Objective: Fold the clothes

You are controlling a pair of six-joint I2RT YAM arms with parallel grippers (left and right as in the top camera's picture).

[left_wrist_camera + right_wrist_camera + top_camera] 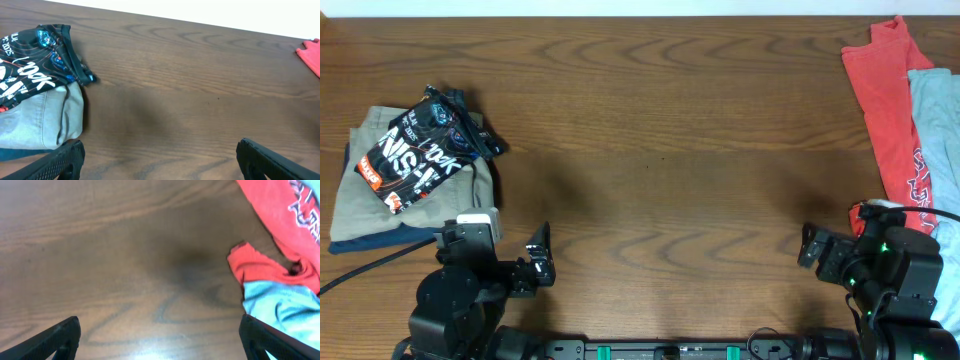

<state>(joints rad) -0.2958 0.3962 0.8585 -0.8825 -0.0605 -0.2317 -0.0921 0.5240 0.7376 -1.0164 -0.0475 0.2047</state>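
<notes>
The black jersey [420, 148] with orange lines and white lettering lies folded on top of a stack at the table's left. It also shows at the upper left of the left wrist view [35, 62]. My left gripper [539, 262] is open and empty at the front left, right of the stack; its fingers frame bare wood [160, 160]. My right gripper [810, 246] is open and empty at the front right, over bare wood [160, 340].
Folded tan trousers [380, 205] and a dark blue garment [370, 243] lie under the jersey. A red shirt [885, 90] and a light blue garment [938, 130] lie in a heap at the far right, also in the right wrist view [272, 210].
</notes>
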